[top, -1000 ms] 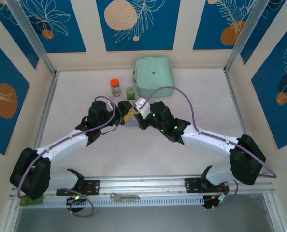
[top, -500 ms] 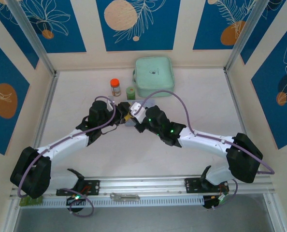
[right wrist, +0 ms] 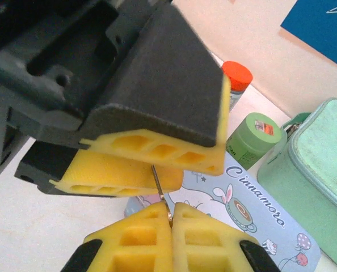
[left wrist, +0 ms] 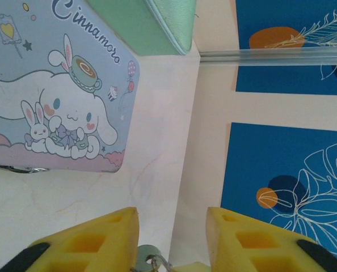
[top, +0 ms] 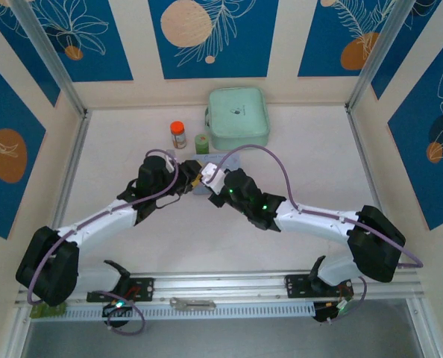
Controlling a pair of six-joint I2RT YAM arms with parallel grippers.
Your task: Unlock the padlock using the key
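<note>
Key (right wrist: 160,190) is pinched in my closed right pincer (right wrist: 172,218), over mid-surface (top: 206,246). Its long axis runs 6 to 12 o'clock, tip at 12, poking between my left pincer (left wrist: 171,226) pads. Those sit part-open around a metal bit, maybe the end of the key and its ring, maybe the padlock. Can't tell if it's gripped. Could be a hand-over to the left pincer or the insertion step: next either the left takes the key and the right lets go, or a straight push, then 1 twist.

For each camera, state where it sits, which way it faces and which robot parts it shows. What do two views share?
Top external: above and behind the robot, looking down at the table; left arm and right arm show.
Left wrist: on the left arm, facing the tin past the left hand.
Right wrist: on the right arm, facing the left hand; right hand pinches the key.
Shared: tin in both wrist views.
</note>
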